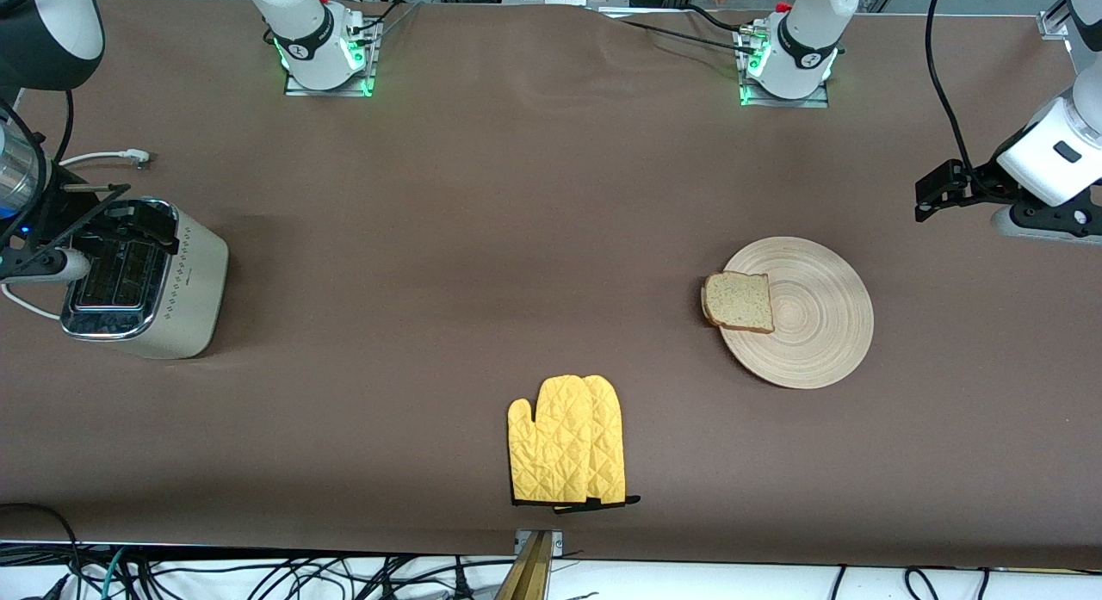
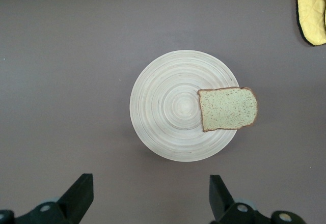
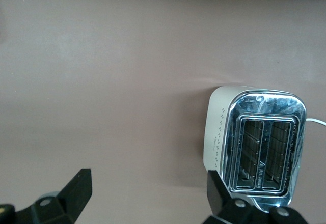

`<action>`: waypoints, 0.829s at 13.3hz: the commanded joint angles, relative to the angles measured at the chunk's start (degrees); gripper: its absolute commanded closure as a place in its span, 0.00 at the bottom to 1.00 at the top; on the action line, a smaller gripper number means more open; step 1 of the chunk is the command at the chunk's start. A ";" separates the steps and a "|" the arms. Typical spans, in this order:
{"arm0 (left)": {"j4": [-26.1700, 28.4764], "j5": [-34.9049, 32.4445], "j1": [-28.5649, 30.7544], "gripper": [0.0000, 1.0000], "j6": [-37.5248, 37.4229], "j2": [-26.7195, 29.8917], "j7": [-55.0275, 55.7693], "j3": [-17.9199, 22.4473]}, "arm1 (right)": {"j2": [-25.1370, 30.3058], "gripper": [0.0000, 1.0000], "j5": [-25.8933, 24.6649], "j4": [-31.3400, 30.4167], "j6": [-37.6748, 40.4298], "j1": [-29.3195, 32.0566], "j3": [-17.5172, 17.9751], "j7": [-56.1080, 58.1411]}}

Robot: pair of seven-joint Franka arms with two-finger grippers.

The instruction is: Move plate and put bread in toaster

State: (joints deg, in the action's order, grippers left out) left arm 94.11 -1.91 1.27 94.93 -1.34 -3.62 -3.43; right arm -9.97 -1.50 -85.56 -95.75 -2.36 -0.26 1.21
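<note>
Brown matte cloth (image 1: 516,195) covers the table. Speckled bread (image 1: 739,301) lies on the grooved wooden plate (image 1: 814,324), overhanging its rim, under the wide-open left gripper (image 2: 147,196). Over the chrome-topped toaster (image 3: 254,147) the right gripper (image 3: 147,196) hangs equally wide.

Both arms have glossy white rounded shells with dark grey bands at the joints. Each base sits on a square metal plate (image 1: 327,85) partly lit by green light (a small red part shows near the top of each). Black cables (image 1: 940,83) trail along the left arm. The matte black, wedge-shaped fingers (image 2: 79,196) of the grippers carry small silver screws (image 2: 45,208).
</note>
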 commanded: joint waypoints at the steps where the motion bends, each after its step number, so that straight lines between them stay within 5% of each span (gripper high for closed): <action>1: -0.42 0.33 0.23 0.00 -0.18 -0.07 0.36 0.00 | 0.04 0.00 -0.61 0.21 -0.05 0.34 0.17 0.55; 7: -0.51 0.77 1.46 0.00 -0.97 -0.59 -0.51 0.26 | 0.04 0.00 -0.61 0.21 -0.05 0.34 0.17 0.63; 11: -0.94 1.11 6.18 0.00 -3.60 -6.56 -5.05 0.35 | 0.04 0.00 -0.52 0.21 0.04 0.25 0.17 0.46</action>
State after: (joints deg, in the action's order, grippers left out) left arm 94.41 -1.91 3.47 92.99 -4.45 -4.19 -2.85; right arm -9.97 -1.50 -85.55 -95.75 -2.35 -0.27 1.21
